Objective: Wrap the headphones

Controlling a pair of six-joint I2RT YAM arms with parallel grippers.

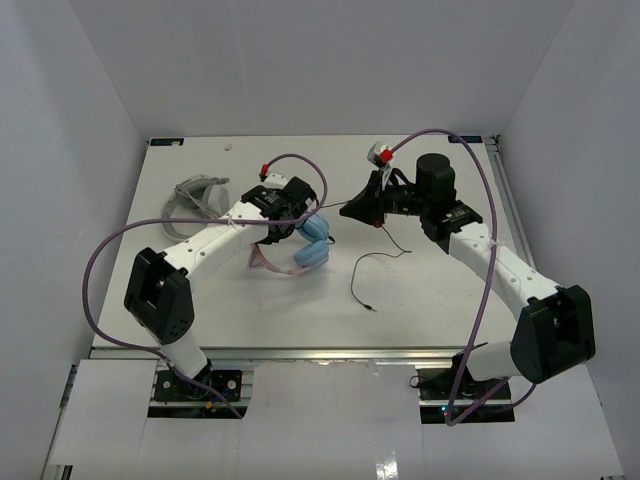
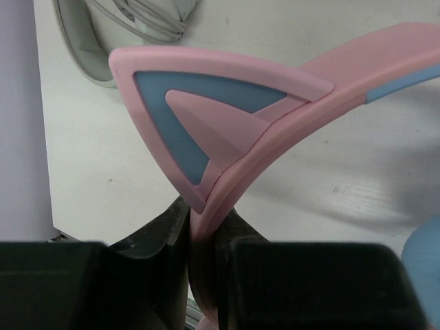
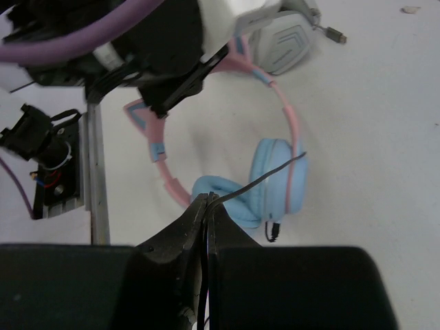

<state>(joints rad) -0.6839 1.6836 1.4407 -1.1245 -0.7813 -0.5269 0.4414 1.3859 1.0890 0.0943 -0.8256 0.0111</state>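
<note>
The headphones (image 1: 312, 243) are held up over the table's middle, with light-blue earcups (image 3: 273, 180) and a pink headband (image 3: 293, 118). My left gripper (image 1: 284, 229) is shut on the headband just below a pointed cat ear (image 2: 192, 127); the band runs between the fingertips in the left wrist view (image 2: 204, 237). My right gripper (image 1: 349, 211) is to the right of the earcups, shut on the thin black cable (image 3: 265, 177) at its fingertips (image 3: 208, 201). The cable runs taut from an earcup to the jaws. Its loose end (image 1: 358, 272) trails on the table toward the front.
A grey-white looped band (image 1: 198, 194) lies at the left rear, behind my left arm; it also shows in the left wrist view (image 2: 120, 31) and the right wrist view (image 3: 283, 34). Purple hoses (image 1: 100, 262) loop off both arms. White walls surround the table.
</note>
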